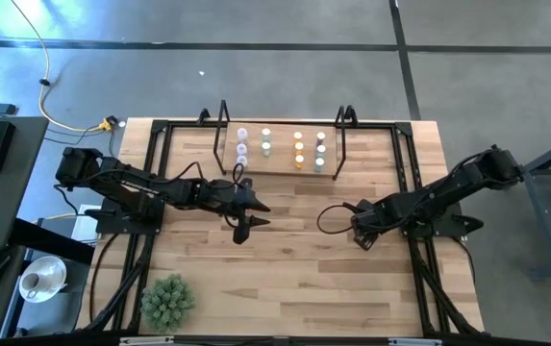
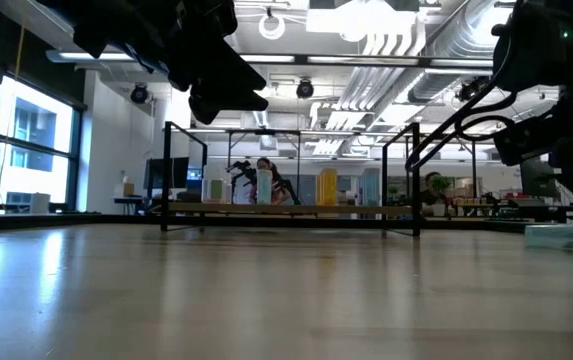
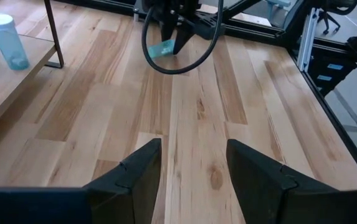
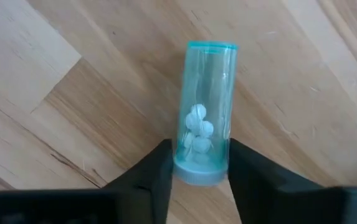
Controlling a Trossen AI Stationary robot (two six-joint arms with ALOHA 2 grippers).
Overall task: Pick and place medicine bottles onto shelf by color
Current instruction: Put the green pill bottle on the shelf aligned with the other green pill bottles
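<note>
The shelf point(image 1: 280, 165) stands at the table's far middle. Purple point(image 1: 241, 135), green point(image 1: 266, 135), orange point(image 1: 298, 150) and whitish point(image 1: 320, 150) bottles stand on it in rows. My right gripper point(image 1: 362, 236) is right of centre and shut on a teal bottle point(image 4: 204, 106) with white pills inside; the bottle also shows in the left wrist view point(image 3: 162, 48). My left gripper point(image 1: 247, 217) hangs open and empty above the table's middle, near the shelf's left end, and shows in its own wrist view point(image 3: 194, 165). My right gripper pinches the teal bottle's capped end point(image 4: 197, 171) between its two fingers point(image 4: 156, 171), one on each side. The fingers come from above, pointing straight down. The bottle's body reaches out past the fingertips, low over the wood; I cannot tell whether it rests on the table.
A green spiky plant ball point(image 1: 167, 300) sits at the near left corner. Black frame rails point(image 1: 155, 173) run along the table's left and right sides. The shelf's black uprights point(image 1: 223, 120) rise at both its ends. Bare wood point(image 1: 294, 279) lies near of both grippers.
</note>
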